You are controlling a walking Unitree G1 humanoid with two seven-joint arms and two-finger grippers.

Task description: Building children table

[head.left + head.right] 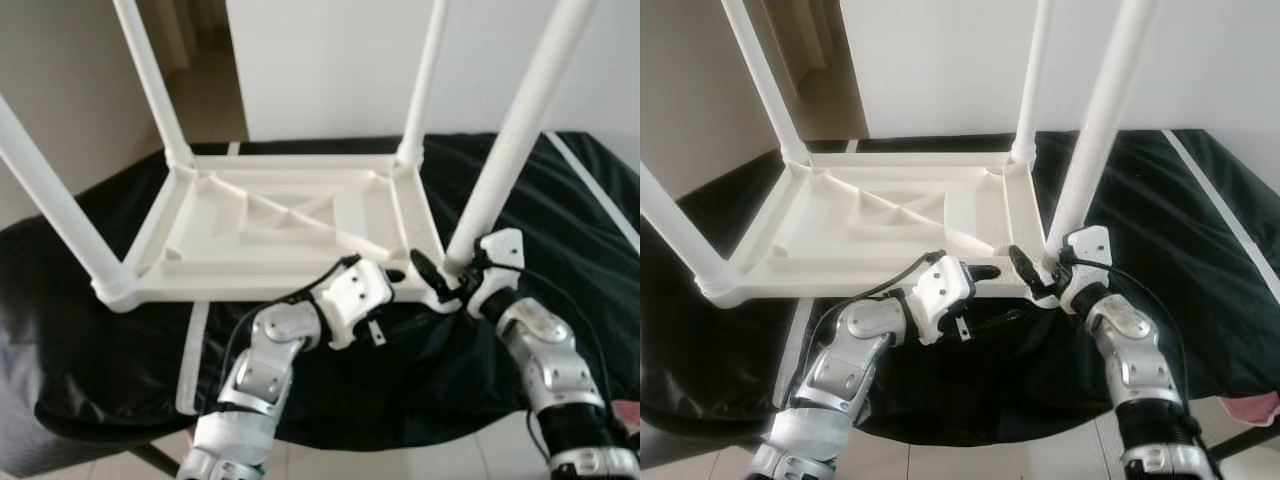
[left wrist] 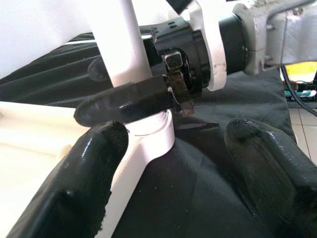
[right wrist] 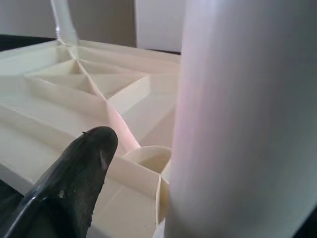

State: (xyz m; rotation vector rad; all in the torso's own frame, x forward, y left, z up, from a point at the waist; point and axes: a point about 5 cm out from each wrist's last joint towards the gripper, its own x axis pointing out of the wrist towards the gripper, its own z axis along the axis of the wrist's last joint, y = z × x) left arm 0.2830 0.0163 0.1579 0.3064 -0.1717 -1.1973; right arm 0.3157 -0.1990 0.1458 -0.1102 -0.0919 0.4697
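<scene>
We see one upturned table [image 1: 280, 225] with four legs (all white); our right hand [image 1: 432, 275] is open around the near right leg [image 1: 500, 170], left hand [image 2: 173, 148] spread beside it.

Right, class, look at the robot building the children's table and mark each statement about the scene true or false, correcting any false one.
1. The white table top lies upside down with its legs pointing up. True.
2. The table rests on a bare wooden floor. False: it rests on a black cloth.
3. The right gripper is at the base of the near right leg. True.
4. The left gripper is shut on a screwdriver. False: its fingers are apart beside the table's corner socket, holding nothing.
5. Only two legs stand in the table. False: four legs stand in its corners.
</scene>
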